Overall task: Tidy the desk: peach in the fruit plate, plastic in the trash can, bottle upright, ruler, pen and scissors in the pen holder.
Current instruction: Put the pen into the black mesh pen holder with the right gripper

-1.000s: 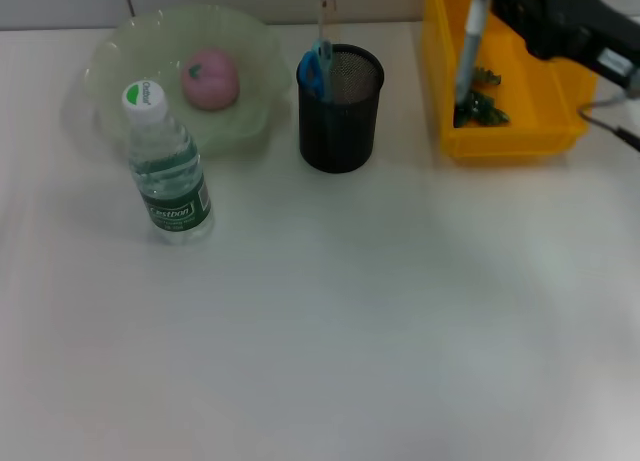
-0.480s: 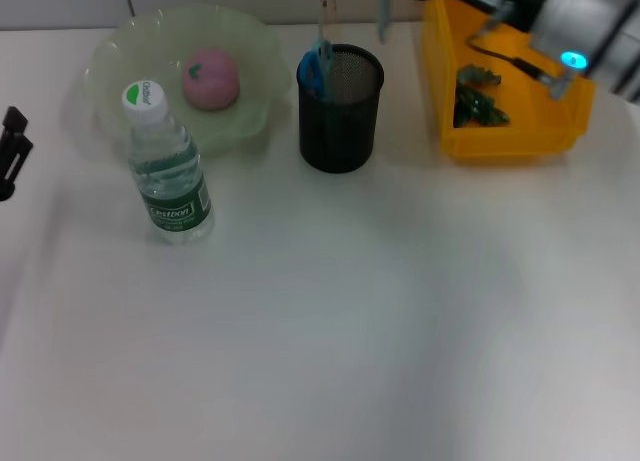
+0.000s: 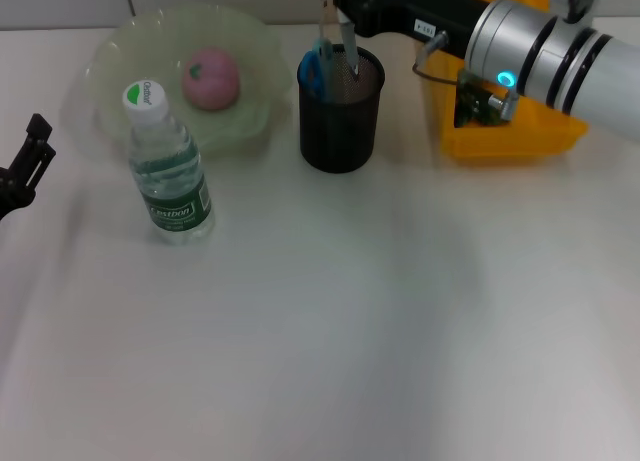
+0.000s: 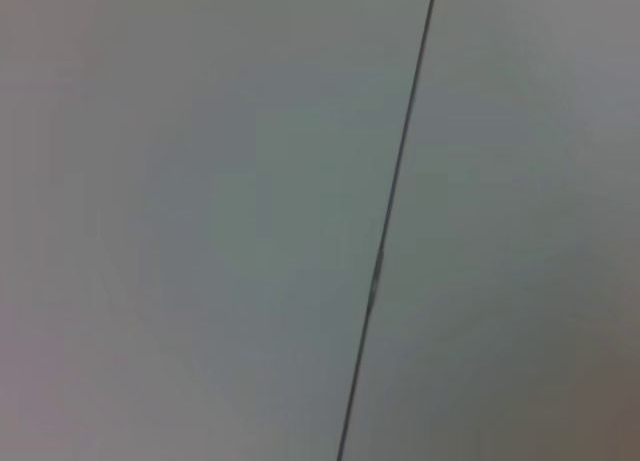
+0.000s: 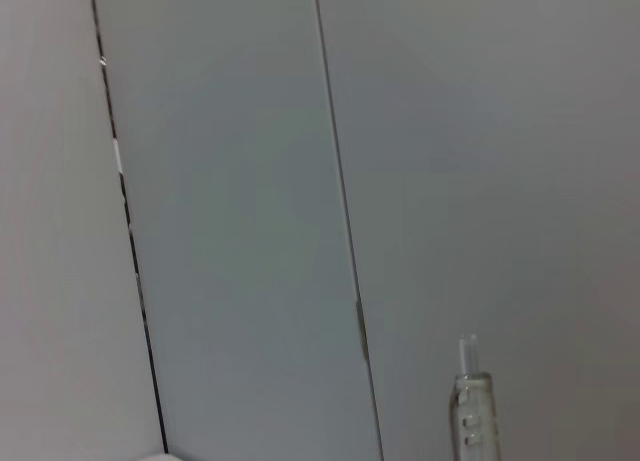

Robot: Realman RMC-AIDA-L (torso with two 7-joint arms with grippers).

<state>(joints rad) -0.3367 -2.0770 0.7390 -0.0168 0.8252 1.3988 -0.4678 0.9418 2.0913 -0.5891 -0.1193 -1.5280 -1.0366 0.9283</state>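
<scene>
The right tool is at the top middle of the head view, right over the black pen holder. It is closed on a gray pen. The pen points down, and its tip is just inside the top of the holder. Blue scissors and a thin clear ruler stand in the holder too, on its left side.

The left tool is at the left edge of the frame, low over the white table. Only a small black part of it shows, so I cannot tell if it is open or closed.

The water bottle stands upright in the left part of the frame, just in front of the green fruit plate. The pink peach lies in the plate.

The yellow trash can is at the upper right, partly hidden by the right arm. Some green plastic lies inside it.

The right wrist view shows a pale wall and the clear top of the pen at the lower right.
</scene>
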